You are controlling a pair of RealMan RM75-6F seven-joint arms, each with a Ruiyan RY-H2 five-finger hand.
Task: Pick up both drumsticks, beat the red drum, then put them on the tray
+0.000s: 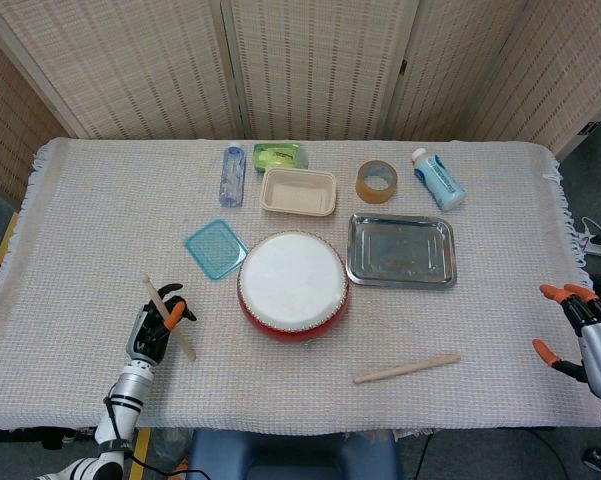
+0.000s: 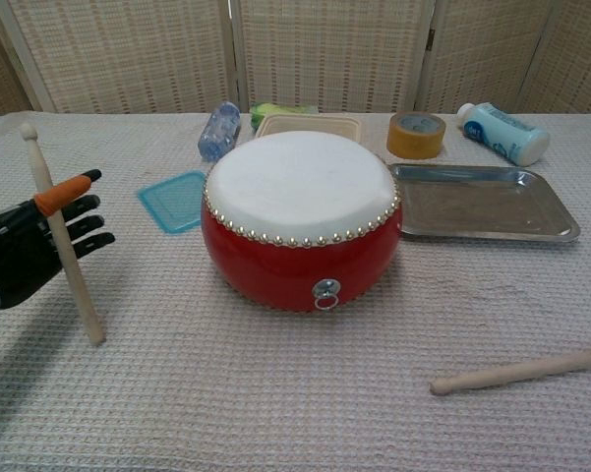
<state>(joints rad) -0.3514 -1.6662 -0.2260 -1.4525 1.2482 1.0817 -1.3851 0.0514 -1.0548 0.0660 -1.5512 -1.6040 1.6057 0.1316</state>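
Wooden drumstick (image 2: 61, 232) is pinched in the left hand (image 2: 28, 251) near the table's front-left corner, tilted. Second drumstick (image 1: 407, 368) lies at the front edge, before the red drum (image 1: 292, 285) and steel tray (image 1: 400, 250). Right hand (image 1: 582, 330), off the right edge, is spread and empty.

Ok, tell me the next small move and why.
Probably bring the right hand in toward the second drumstick, which lies untouched on the cloth in front of the drum. The left hand already holds its drumstick, while the right hand hangs open at the table's edge, holding nothing.
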